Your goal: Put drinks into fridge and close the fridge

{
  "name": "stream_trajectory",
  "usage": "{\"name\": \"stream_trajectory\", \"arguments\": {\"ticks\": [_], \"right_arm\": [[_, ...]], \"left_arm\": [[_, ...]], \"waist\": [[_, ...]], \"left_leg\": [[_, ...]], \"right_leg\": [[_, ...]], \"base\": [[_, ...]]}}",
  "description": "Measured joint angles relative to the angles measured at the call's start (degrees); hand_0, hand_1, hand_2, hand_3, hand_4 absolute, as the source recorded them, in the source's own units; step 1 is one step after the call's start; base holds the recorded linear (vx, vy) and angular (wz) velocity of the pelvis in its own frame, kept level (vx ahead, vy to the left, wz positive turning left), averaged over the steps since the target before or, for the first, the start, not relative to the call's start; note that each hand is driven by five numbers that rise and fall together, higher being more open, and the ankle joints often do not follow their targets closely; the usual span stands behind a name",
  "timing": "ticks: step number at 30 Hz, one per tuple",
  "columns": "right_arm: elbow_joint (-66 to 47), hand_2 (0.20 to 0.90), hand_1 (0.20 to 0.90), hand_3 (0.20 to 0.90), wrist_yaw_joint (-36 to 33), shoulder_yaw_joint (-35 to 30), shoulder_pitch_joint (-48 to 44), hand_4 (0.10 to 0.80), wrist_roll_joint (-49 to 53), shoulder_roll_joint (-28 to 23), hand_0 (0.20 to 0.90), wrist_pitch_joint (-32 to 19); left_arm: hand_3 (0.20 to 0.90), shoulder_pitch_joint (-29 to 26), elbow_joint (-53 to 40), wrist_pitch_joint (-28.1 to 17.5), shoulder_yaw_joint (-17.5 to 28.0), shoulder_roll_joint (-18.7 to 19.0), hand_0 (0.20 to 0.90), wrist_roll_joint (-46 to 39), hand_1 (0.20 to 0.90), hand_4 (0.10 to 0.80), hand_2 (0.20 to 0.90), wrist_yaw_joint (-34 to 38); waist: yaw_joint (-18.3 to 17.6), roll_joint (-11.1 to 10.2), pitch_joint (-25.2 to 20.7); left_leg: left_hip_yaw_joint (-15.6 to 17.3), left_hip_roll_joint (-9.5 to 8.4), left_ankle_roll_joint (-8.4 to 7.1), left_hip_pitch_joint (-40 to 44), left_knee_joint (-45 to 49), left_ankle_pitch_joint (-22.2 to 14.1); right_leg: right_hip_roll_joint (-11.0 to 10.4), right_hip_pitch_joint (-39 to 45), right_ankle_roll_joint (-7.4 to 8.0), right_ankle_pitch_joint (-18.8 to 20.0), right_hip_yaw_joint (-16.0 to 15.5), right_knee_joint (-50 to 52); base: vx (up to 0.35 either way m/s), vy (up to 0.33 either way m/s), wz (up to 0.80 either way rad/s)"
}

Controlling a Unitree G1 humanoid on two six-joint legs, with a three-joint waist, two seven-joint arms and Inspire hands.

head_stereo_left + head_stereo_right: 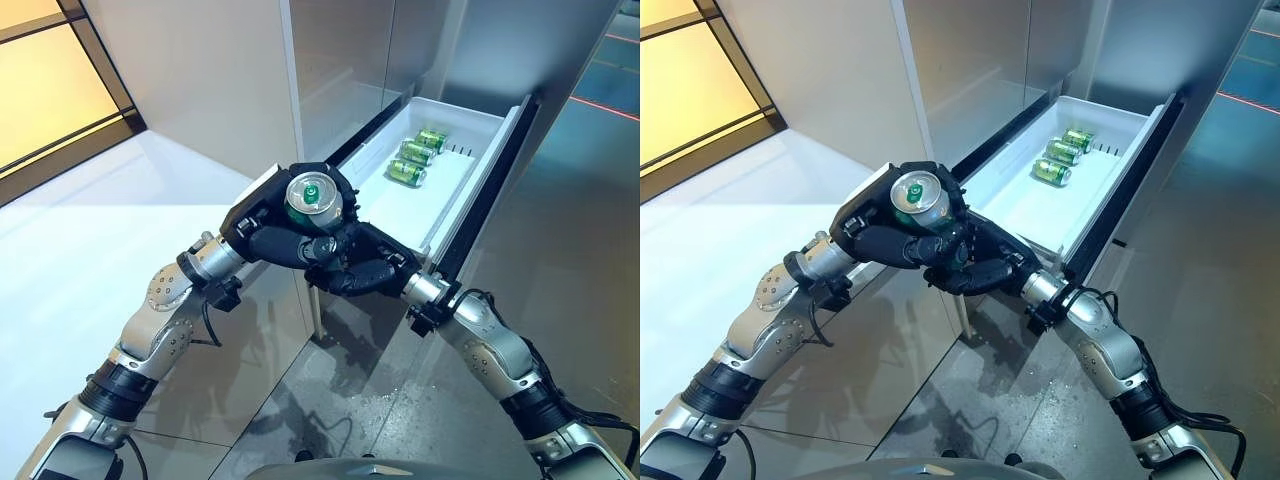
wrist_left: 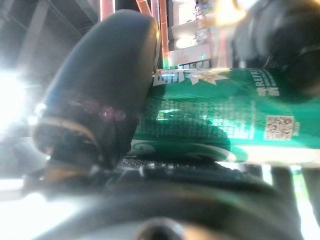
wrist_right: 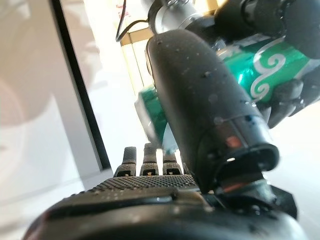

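Note:
My left hand (image 1: 272,238) is shut on a green can (image 1: 313,197) and holds it upright, silver top up, in front of the open fridge drawer (image 1: 412,212). The left wrist view shows the can's green side (image 2: 225,115) between thumb and fingers. My right hand (image 1: 368,268) lies right below and beside the left hand, touching it. In the right wrist view its thumb (image 3: 200,95) stands by the can (image 3: 250,75) and its fingers (image 3: 145,161) lie relaxed under it. Green cans (image 1: 415,160) lie on their sides at the back of the white drawer.
The drawer sticks out from the steel fridge front (image 1: 340,60), with a dark front panel (image 1: 490,190) on its right side. The near part of the drawer is bare white. A white counter (image 1: 90,230) lies to the left. Grey floor (image 1: 360,400) lies below.

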Motion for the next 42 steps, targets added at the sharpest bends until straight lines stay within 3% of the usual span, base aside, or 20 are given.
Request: {"name": "stream_trajectory", "arguments": {"ticks": [21, 22, 23, 39, 41, 42], "right_arm": [[-0.2, 0.900, 0.900, 0.900, -0.1, 2.1, -1.1, 0.800, 4.0, -2.1, 0.900, 3.6], [-0.2, 0.568, 0.568, 0.513, -0.2, 2.3, -1.1, 0.413, 4.3, -2.3, 0.568, 3.8], [-0.2, 0.300, 0.300, 0.200, -0.3, 2.4, -1.1, 0.100, 4.6, -2.4, 0.300, 4.1], [-0.1, 0.300, 0.300, 0.200, -4.7, 5.9, -1.2, 0.100, 4.7, -4.4, 0.300, 3.3], [-0.1, 0.300, 0.300, 0.200, -5.0, 5.9, -1.2, 0.100, 4.1, -4.4, 0.300, 2.9], [-0.1, 0.300, 0.300, 0.200, -5.2, 5.9, -1.3, 0.100, 3.7, -4.4, 0.300, 2.6]], "left_arm": [[0.200, -0.1, 0.0, 2.5, -1.7, -0.8, 0.300, 1.5, 0.300, 0.100, 0.300, 1.4], [0.200, -0.1, 0.0, 2.8, -1.9, -1.0, 0.300, 1.5, 0.300, 0.100, 0.300, 1.5], [0.200, -0.1, 0.0, 2.9, -2.2, -1.0, 0.300, 1.5, 0.300, 0.100, 0.300, 1.7], [0.200, -0.1, 3.2, 3.9, -3.9, -3.8, 0.300, 0.0, 0.300, 0.100, 0.300, 4.4], [0.790, -0.1, 3.2, 3.8, -3.9, -4.2, 0.806, 0.1, 0.806, 0.690, 0.806, 4.7], [0.900, -0.1, 3.1, 3.8, -3.9, -4.2, 0.900, 0.2, 0.900, 0.800, 0.900, 4.8]], "waist": [[0.1, 0.0, 0.0], [0.1, 0.0, 0.0], [0.1, 0.0, 0.0], [0.1, 0.0, 0.0], [0.1, 0.0, 0.0], [0.1, 0.0, 0.0]], "left_leg": [[-0.5, -0.07, -0.01, -0.3, 0.0, 0.0], [-0.5, -0.07, -0.01, -0.3, 0.0, 0.0], [-0.5, -0.07, -0.01, -0.3, 0.0, 0.0], [-0.4, -0.07, -0.01, 0.0, 0.0, 0.0], [-0.4, -0.06, -0.01, 0.1, 0.0, 0.0], [-0.5, -0.06, -0.01, 0.1, 0.0, 0.0]], "right_leg": [[0.0, -0.1, 0.00, 0.0, -0.6, -0.2], [0.0, -0.1, 0.00, 0.0, -0.6, -0.2], [0.0, -0.1, 0.00, 0.0, -0.6, -0.2], [0.0, 0.2, 0.00, 0.0, -0.5, -0.2], [0.0, 0.3, 0.00, 0.0, -0.5, -0.2], [0.0, 0.3, 0.00, 0.0, -0.5, -0.2]], "base": [[-0.002, -0.002, 0.01], [0.000, 0.000, 0.00], [0.000, 0.000, 0.00], [0.000, 0.000, 0.00], [0.000, 0.000, 0.00], [0.000, 0.000, 0.00]]}}
